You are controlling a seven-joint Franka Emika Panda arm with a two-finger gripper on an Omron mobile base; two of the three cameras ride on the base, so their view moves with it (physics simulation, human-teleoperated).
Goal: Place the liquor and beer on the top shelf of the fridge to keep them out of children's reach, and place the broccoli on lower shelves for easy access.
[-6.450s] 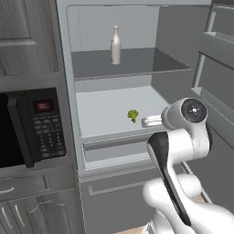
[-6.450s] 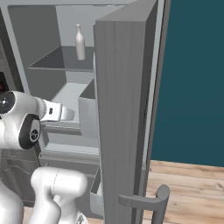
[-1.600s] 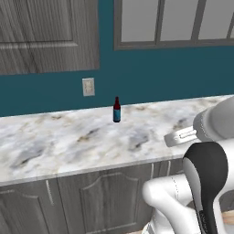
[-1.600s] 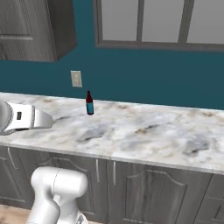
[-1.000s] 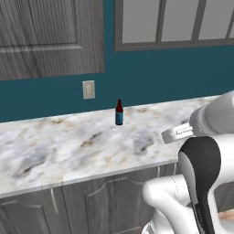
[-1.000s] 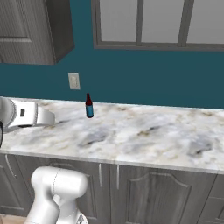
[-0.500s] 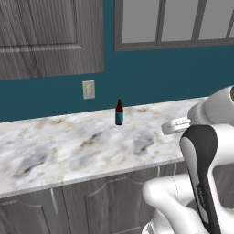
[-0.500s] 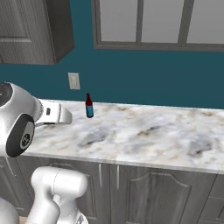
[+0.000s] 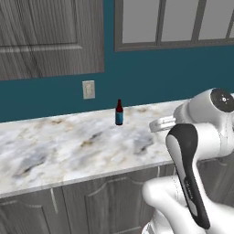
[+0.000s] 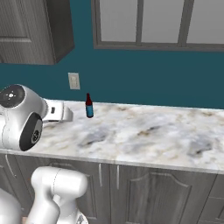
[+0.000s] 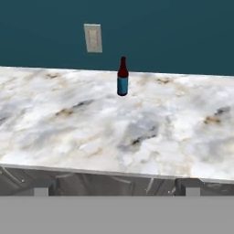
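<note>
The small dark red-brown beer bottle with a narrow neck and a blue label band (image 9: 119,112) stands upright on the pale marbled stone counter (image 9: 68,146), near the counter's back edge and close to the teal wall (image 9: 137,77). A white wall socket plate (image 9: 88,89) sits on that wall just above and to one side of the bottle. Grey wood-grain cabinet doors (image 9: 105,201) run under the counter, a grey upper cabinet (image 9: 50,36) hangs over it, and a grey-framed window (image 9: 183,23) sits higher on the wall.

The white two-finger gripper (image 9: 157,124) hangs in front of the counter, still short of its front edge, pointing towards the wall; in the right base view it shows as a white block beside the arm's round joint (image 10: 59,111). Its jaws stand wide apart and hold nothing. In the hand view the two small finger tips (image 11: 41,191) rise at the bottom, far apart from each other, level with the counter's front edge.

The beer bottle (image 11: 122,77) lies straight ahead of the hand, roughly centred between the finger tips but well apart from them, with a broad stretch of bare counter between. In the right base view the bottle (image 10: 89,106) stands just beyond the gripper, not touching it.
</note>
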